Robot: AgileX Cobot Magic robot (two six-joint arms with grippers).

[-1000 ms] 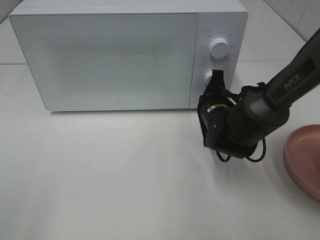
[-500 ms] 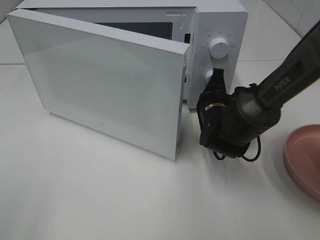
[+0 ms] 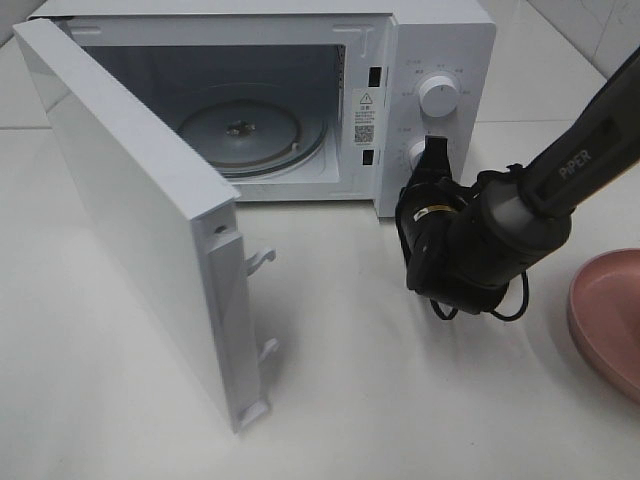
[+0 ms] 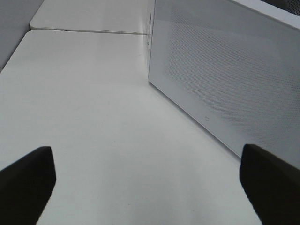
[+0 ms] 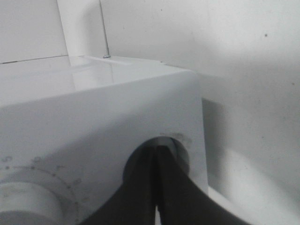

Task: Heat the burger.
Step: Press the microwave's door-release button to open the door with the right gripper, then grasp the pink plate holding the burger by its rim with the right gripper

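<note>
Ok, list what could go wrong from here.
1. The right gripper, shut, sits at the lower knob of the microwave; pulling away crookedly could snag the knob or shove the microwave.
2. The door stands wide open across the table, in front of the open left gripper; a forward reach may hit it.
3. No burger shows, and the pink plate is cut off at the edge, so its contents are unknown.
</note>
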